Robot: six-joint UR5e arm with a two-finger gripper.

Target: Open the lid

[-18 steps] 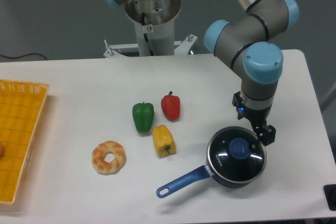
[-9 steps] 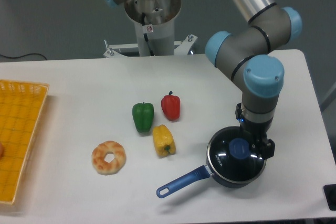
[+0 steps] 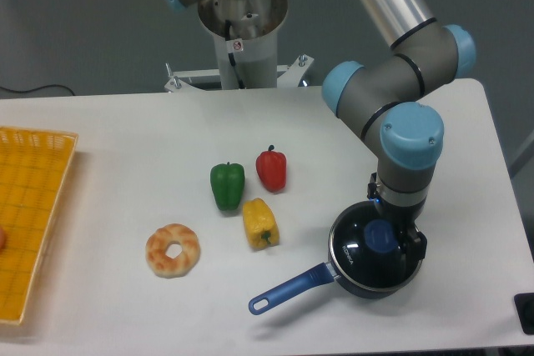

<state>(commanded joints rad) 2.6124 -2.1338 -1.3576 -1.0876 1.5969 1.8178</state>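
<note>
The lid is round and shiny black with a metal rim and a blue knob at its centre. It sits closed on a dark saucepan with a long blue handle at the table's front right. My gripper points down right over the lid, its tips down at the knob's height. One dark finger shows just right of the knob with a gap between them. The other finger shows at the wrist's left side. The jaws look open and hold nothing.
A green pepper, a red pepper and a yellow pepper stand left of the pan. A donut lies further left. A yellow basket is at the left edge. The arm's base stands behind the table.
My gripper has come down and moved toward the table's front, from beside the pan's far right rim to right over the lid at the knob. The lid and pan have not moved.
</note>
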